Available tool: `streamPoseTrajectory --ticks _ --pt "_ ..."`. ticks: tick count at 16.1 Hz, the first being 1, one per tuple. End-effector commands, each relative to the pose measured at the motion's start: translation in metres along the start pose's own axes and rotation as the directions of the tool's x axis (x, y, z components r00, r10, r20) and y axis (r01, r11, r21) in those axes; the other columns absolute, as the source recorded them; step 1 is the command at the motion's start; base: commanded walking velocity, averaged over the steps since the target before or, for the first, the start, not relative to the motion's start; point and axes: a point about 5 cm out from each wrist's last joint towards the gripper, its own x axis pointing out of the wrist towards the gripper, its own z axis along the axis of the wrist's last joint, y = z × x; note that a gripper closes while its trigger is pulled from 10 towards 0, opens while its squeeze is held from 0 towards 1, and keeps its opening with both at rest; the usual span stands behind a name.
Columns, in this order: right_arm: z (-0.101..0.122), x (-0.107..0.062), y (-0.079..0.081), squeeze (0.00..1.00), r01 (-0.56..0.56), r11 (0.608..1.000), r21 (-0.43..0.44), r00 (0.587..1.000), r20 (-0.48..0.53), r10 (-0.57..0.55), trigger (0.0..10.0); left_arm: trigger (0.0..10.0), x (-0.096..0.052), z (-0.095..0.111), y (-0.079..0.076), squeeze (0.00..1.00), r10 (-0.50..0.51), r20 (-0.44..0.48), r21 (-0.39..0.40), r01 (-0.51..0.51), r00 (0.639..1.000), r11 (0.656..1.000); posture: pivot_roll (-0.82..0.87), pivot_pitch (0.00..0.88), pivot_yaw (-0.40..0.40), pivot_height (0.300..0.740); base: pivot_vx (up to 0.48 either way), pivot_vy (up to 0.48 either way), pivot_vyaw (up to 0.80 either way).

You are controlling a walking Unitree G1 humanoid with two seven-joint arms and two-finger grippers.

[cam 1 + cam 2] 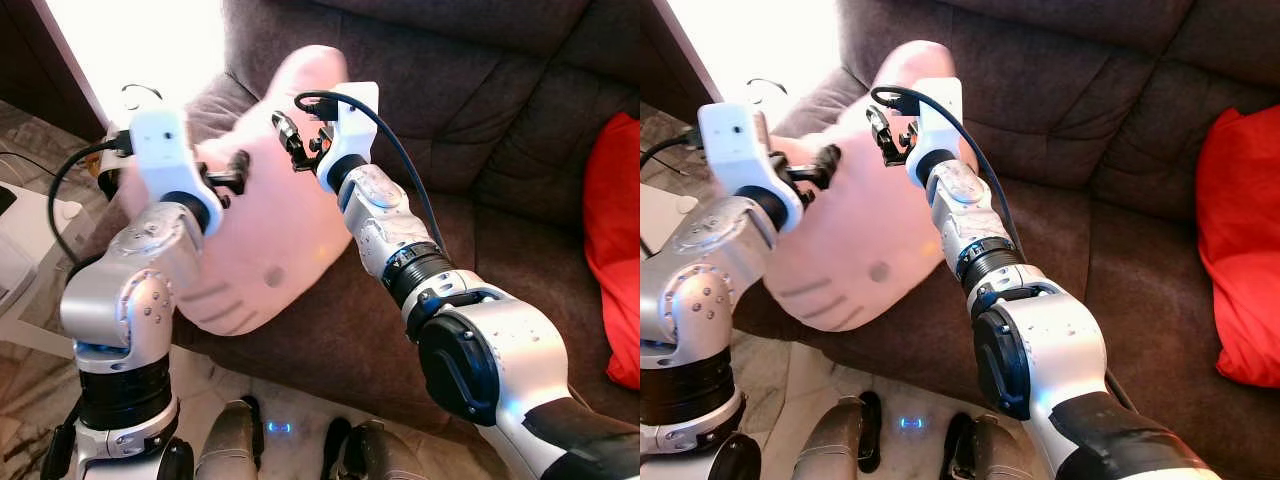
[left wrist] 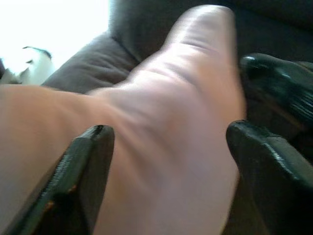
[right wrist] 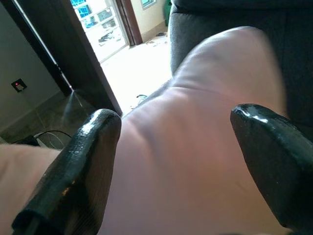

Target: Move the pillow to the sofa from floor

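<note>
Pink pillow is on the sofa now, lying at the seat's left end by the armrest, one end propped up against the backrest, lower end hanging a bit over the front edge. Left gripper w/ fingers apart, straddling the pillow's left side; right gripper also spread wide over the upper part, neither one pinching fabric. Red cushion sits well apart at the seat's right end. Looks like the release stage: best to nudge the pillow further back from the front edge, then lift both arms straight off w/o snagging.
</note>
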Motion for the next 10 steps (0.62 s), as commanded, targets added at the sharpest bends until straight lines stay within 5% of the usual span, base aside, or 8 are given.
streamPoseTrajectory --ticks 1,6,7,10 --pt "0.001 0.0 0.0 0.0 0.004 1.0 -0.006 1.0 0.002 -0.004 10.0 10.0 -0.001 0.003 -0.002 0.0 -0.008 0.019 0.051 0.007 1.0 0.999 0.35 0.258 -0.113 0.704 0.0 0.0 0.0" --pt "0.023 0.0 -0.018 0.0 0.086 0.996 0.006 0.992 0.096 -0.086 10.0 10.0 0.002 0.01 0.002 0.0 -0.006 0.065 0.094 0.0 0.998 0.996 0.35 0.227 -0.1 0.704 0.0 0.0 0.0" --pt "0.031 -0.005 -0.031 0.0 0.11 0.992 -0.062 0.984 0.147 -0.1 10.0 10.0 0.003 0.004 0.002 0.0 -0.022 0.105 0.163 0.004 0.994 0.987 0.33 0.189 -0.088 0.704 0.0 0.0 0.0" --pt "0.028 -0.01 -0.042 0.0 0.133 0.986 -0.105 0.98 0.164 -0.114 10.0 10.0 0.004 -0.012 0.004 0.0 -0.037 0.108 0.199 0.015 0.993 0.98 0.32 0.157 -0.075 0.704 0.0 0.0 0.0"
